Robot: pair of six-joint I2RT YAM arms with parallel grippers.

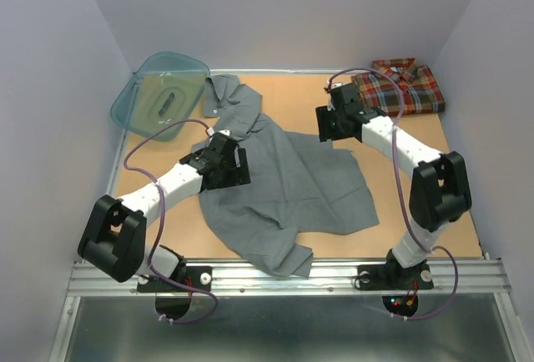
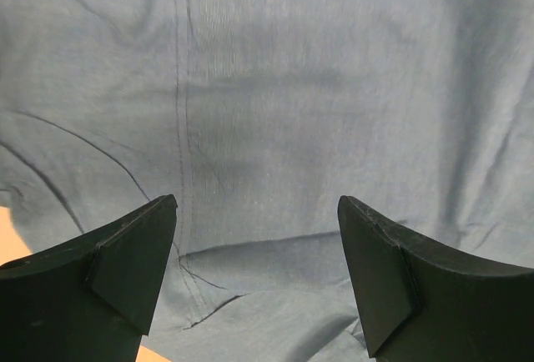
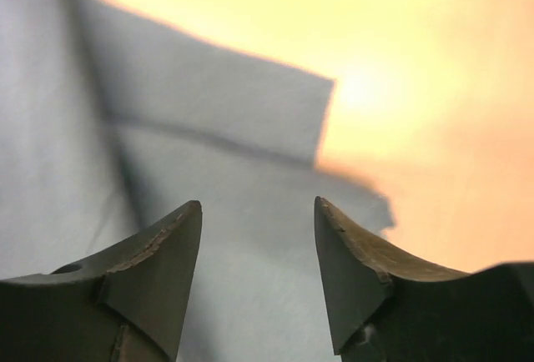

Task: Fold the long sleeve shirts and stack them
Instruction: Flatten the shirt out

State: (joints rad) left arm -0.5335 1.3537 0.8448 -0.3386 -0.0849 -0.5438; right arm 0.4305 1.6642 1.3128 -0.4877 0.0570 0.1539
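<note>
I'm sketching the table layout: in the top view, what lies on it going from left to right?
basin → grey shirt → plaid shirt

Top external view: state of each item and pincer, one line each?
Plain grey collared cloth shirt: unfolded, spread rumpled in the middle.
Red, orange and dark blue plaid shirt: folded, far right corner.
Teal plastic basin: far left corner, no shirt in it.
Left pincer: open, above grey shirt, gripping nothing.
Right pincer: open, over grey shirt's edge, gripping nothing.
</note>
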